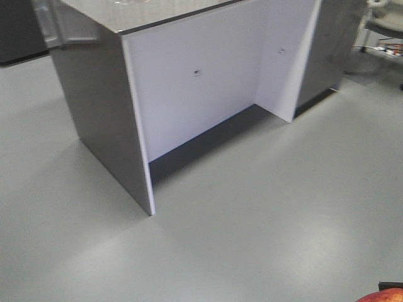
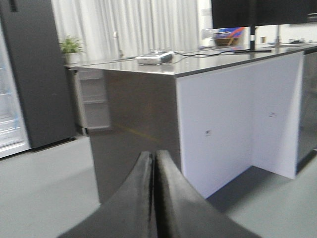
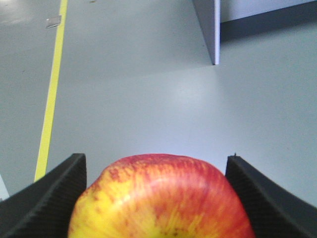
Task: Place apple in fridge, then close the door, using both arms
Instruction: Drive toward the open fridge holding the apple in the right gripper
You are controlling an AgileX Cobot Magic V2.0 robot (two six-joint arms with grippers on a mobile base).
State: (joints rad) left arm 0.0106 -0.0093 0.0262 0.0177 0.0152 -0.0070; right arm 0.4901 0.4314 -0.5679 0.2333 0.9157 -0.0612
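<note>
While the right gripper point(image 3: 154, 166) stands rather wide, its two black ribbed fingers point(image 3: 49, 198) press on the apple point(image 3: 158, 198) from both sides, so it is grasping the fruit above the grey floor point(image 3: 148, 99). The apple is red on top, with yellow streaks lower down. In the front-facing view only a small red edge of it shows, at the bottom right corner.

The left gripper point(image 2: 154, 157) is clenched: its dark fingers lie flat against each other and nothing is between them. It points toward the low counter unit point(image 2: 223, 124).

The fridge point(image 2: 34, 74) stands at the left of that view, well apart from the left gripper. It is dark grey, with a strip of white interior at the picture's edge. The apple is not in it. A yellow line point(image 3: 52, 89) runs along the floor, to the left of the apple.
</note>
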